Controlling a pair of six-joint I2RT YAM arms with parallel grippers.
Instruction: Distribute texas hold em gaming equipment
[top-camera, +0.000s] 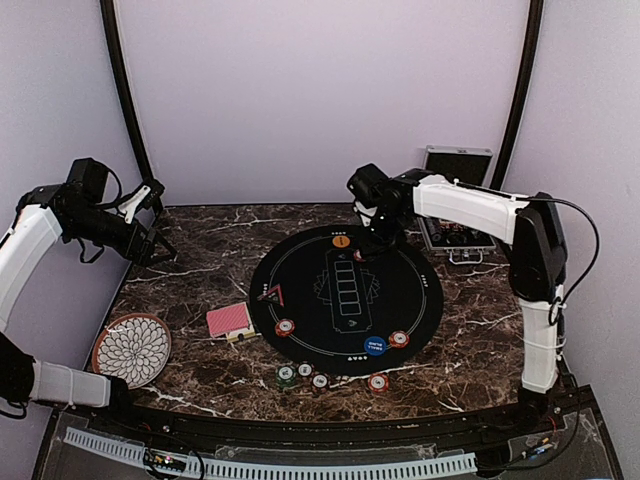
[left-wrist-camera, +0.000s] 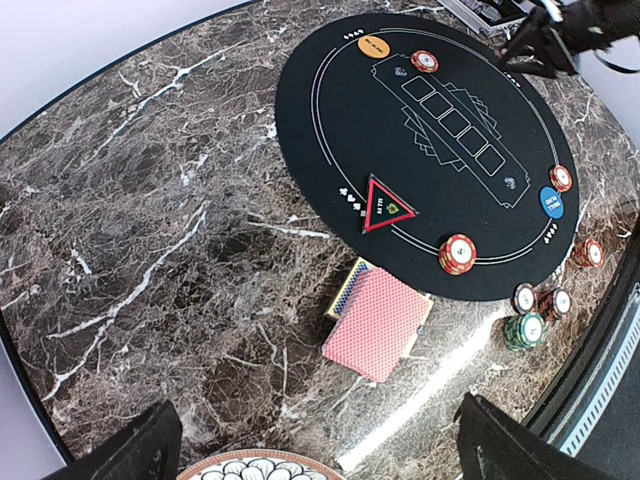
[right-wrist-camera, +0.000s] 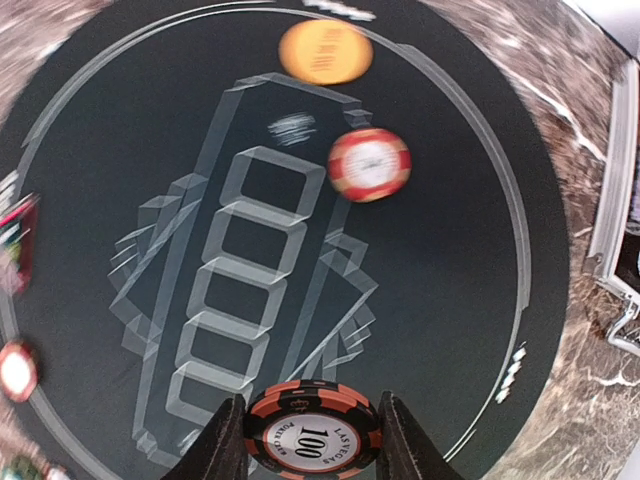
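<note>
Right gripper is clamped on a chip, rim pinched between both fingers, printed face up toward the wrist camera. It hangs off the surface, over the far part of the round black mat. Left gripper is spread wide and holds nothing, parked high over the far left of the table, well apart from everything.

On the mat:
- orange disc at the far edge
- red chip just near and right of it
- near-left chip and near-right chip on the ring
- blue disc just beside the near-right one
- triangle marker on the left side

Deck of cards lies on the table just left of the mat; touching its edge or not, cannot tell. Loose chips sit just off the near edge. Plate is near left, case far right with its lid up.

Key relation: in the wrist view the gripped chip sits on the near side of the red chip, along the row of card boxes printed down the mat's middle. The right side of the ring shows no chip, so my guess for the drop spot is right of the gripper, toward the case. Right arm is clearly nearer; the left arm is across the table. A round chip has no long axis to line up, so it only needs to go down flat.
</note>
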